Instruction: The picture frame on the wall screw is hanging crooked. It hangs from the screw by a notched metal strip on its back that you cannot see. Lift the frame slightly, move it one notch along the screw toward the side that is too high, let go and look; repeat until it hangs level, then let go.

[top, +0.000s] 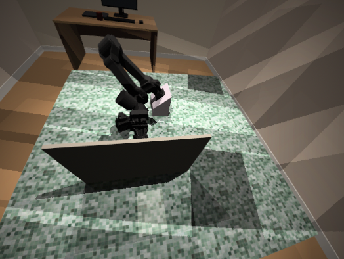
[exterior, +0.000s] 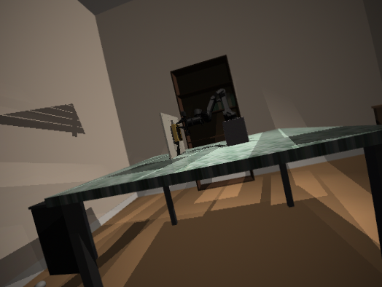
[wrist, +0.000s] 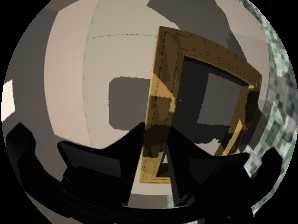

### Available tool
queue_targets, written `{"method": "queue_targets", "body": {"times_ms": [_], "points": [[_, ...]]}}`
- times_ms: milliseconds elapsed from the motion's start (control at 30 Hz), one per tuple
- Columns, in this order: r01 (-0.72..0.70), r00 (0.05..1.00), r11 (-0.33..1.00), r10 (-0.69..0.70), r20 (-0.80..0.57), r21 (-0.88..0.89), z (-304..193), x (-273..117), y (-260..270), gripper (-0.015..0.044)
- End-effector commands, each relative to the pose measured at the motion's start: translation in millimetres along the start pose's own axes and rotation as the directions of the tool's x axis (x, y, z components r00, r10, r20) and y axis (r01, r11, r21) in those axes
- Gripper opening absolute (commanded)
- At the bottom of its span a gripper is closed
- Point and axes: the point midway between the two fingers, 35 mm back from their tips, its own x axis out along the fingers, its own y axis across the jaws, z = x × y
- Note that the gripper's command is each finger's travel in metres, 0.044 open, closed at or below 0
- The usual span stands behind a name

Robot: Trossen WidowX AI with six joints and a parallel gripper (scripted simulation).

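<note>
- The gripper is narrowed onto a side bar of the gold picture frame; in the wrist view its two dark fingers stand on either side of that bar;
- the frame is at the near face of the upright pale panel, on the arm's side; the panel hides it from the top view; whether it is level, I cannot tell;
- the black arm is bent, its wrist reaching toward the panel; it rises from a block on the green speckled table;
- a wooden desk with a monitor stands beyond the table.
</note>
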Motion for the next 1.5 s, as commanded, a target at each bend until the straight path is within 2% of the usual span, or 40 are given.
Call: {"method": "queue_targets", "body": {"times_ms": [0,100,267,633,867,1167,1467], "points": [[0.000,1.000,1.000,0.000,0.000,-0.005,0,0,0,0.0184],[0.000,1.000,1.000,0.000,0.000,-0.005,0,0,0,0.0260],[0.000,1.000,1.000,0.000,0.000,-0.014,1,-6,1,0.0260],[0.003,1.000,0.989,-0.003,-0.002,-0.149,0,-98,-4,0.0260],[0.008,1.000,0.990,-0.008,0.001,-0.138,1,-93,6,0.0260],[0.005,1.000,0.985,-0.005,-0.004,-0.171,-6,-124,54,0.0260],[0.004,1.000,0.985,-0.005,-0.005,-0.173,-7,-126,56,0.0260]]}}
